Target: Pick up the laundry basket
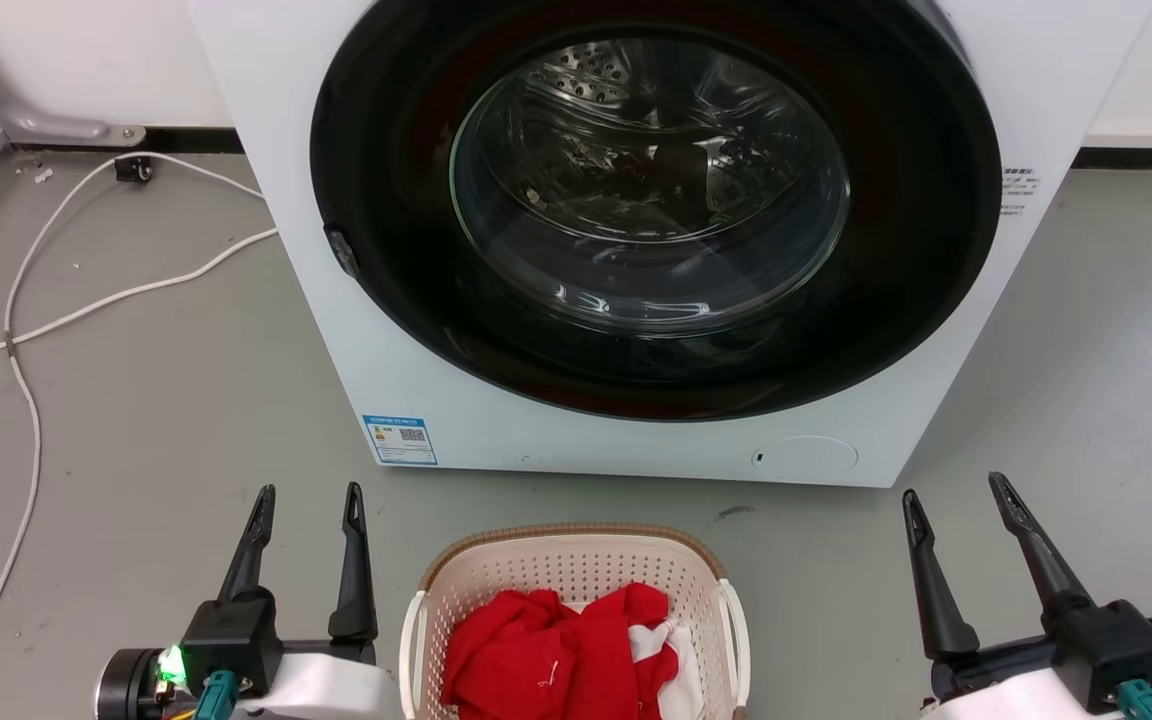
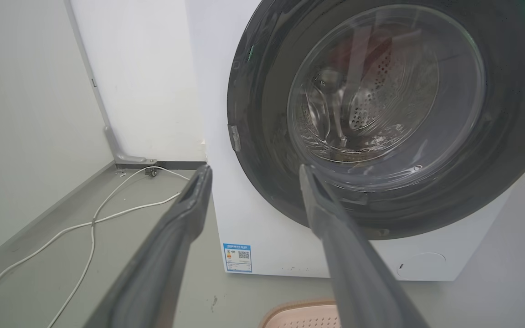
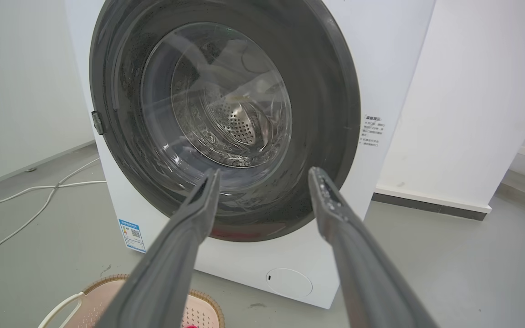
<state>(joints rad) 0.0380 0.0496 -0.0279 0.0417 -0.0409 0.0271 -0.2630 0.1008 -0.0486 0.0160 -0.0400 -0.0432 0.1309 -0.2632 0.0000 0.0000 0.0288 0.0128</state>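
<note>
Left tool (image 1: pixel 310 489) and right tool (image 1: pixel 952 486) spread, laundry basket (image 1: pixel 536 572) between

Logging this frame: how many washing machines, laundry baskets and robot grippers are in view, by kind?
White front-loading washing machine: 1
Cream perforated plastic laundry basket: 1
Dark two-fingered grippers: 2 (left gripper, right gripper)
Total: 4

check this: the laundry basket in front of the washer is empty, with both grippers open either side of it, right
Not empty: the head view shows red cloth in the laundry basket. The rest holds: it sits in front of the washing machine, with the left gripper and right gripper open either side.
</note>
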